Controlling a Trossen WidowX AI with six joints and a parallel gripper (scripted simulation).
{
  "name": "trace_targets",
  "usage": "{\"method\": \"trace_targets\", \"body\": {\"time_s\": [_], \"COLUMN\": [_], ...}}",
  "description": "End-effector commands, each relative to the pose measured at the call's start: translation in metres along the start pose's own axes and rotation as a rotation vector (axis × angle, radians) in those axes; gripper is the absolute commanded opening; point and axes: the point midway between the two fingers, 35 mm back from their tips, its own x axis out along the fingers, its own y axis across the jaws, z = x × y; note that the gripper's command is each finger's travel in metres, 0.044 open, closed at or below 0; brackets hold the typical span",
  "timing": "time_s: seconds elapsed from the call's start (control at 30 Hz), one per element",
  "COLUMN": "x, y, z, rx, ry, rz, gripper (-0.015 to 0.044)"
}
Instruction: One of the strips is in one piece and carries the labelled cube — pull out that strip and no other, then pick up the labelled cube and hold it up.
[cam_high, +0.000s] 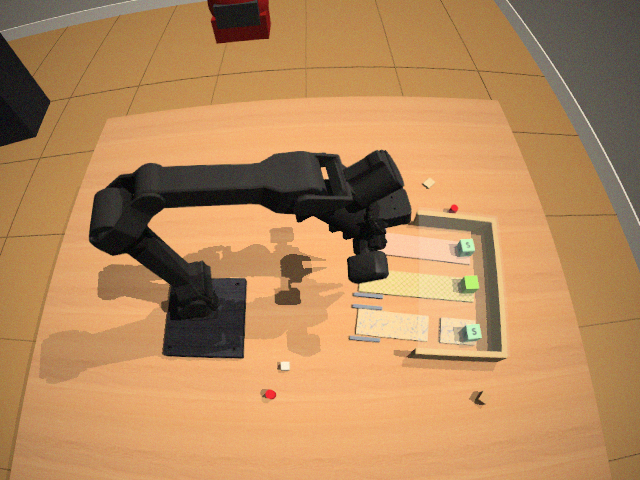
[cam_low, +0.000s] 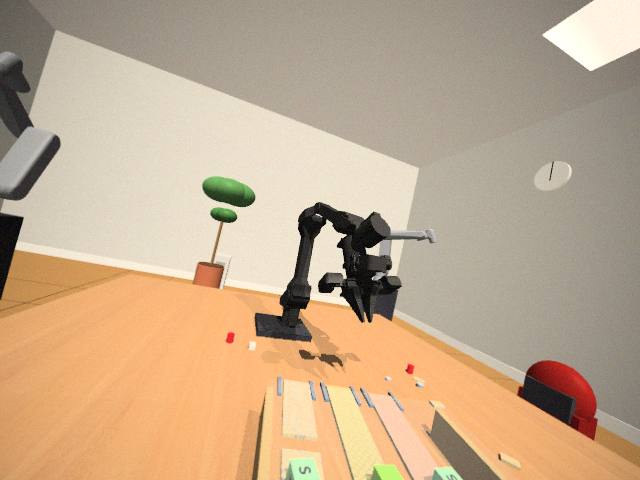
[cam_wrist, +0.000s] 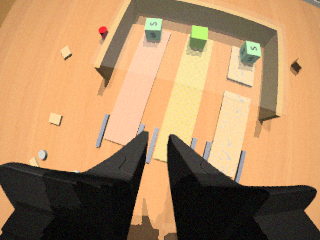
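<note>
Pink strip is ours: whole, lying at eleven o'clock from our gripper in the wrist view, its labelled cube riding the far end near twelve. Our fingers stand narrow, holding nothing. We judge the strip light, thin and perhaps slippery; pinch its near end between the guides, drawing gently so the cube doesn't slide.

Pink strip — whole, lying flat; mint "S" cube — on its walled-in end.
</note>
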Motion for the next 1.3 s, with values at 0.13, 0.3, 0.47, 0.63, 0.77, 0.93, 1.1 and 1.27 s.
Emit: {"method": "trace_targets", "body": {"time_s": [0.13, 0.3, 0.47, 0.63, 0.77, 0.93, 1.1, 1.27], "x": [0.052, 0.085, 0.094, 0.095, 0.101, 0.108, 0.115, 0.122], "y": [0.041, 0.064, 0.070, 0.068, 0.067, 0.066, 0.065, 0.064], "z": [0.001, -0.012, -0.017, -0.020, -0.022, -0.026, -0.030, -0.035], "rx": [0.092, 0.135, 0.145, 0.145, 0.145, 0.145, 0.145, 0.145], "ry": [0.312, 0.490, 0.538, 0.538, 0.538, 0.538, 0.538, 0.538], "rz": [-0.062, -0.144, -0.173, -0.173, -0.173, -0.173, -0.173, -0.173], "gripper": [0.0000, 0.0000, 0.0000, 0.0000, 0.0000, 0.0000, 0.0000, 0.0000]}}
